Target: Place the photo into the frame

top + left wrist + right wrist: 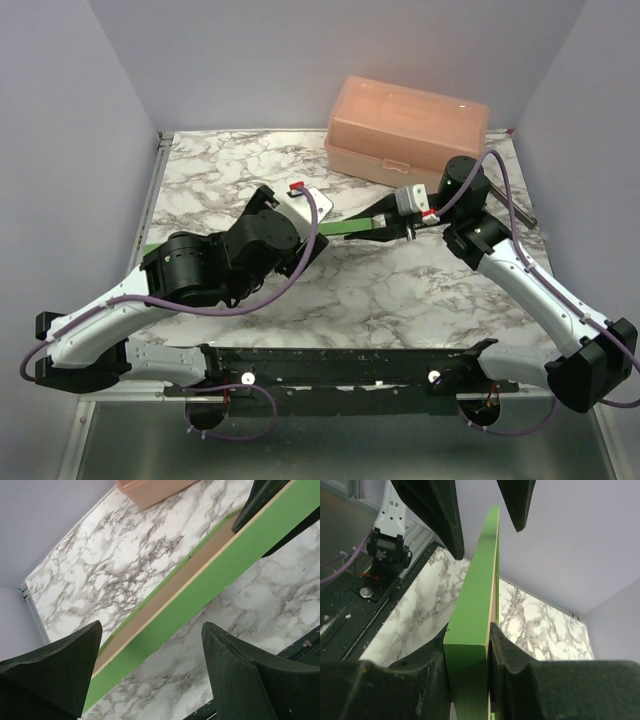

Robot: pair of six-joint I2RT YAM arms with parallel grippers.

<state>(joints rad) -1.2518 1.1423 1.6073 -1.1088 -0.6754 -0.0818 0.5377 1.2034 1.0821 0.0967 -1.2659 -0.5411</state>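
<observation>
The green frame [345, 228] hangs edge-up above the marble table, running left to right. My right gripper [469, 630] is shut on its right end, one pad on the green face [480, 580] and one on the pale wood side. In the left wrist view the frame [200, 600] crosses diagonally, with a brown board [170, 585] in its recess. My left gripper [150, 627] is open, and its fingers [437, 515] are near the frame's middle without touching it. The photo is out of view.
A peach plastic box [405, 130] stands at the back right of the table, just behind the right wrist. The marble tabletop [380, 290] lies under the frame. A black rail [340, 365] runs along the near edge between the arm bases.
</observation>
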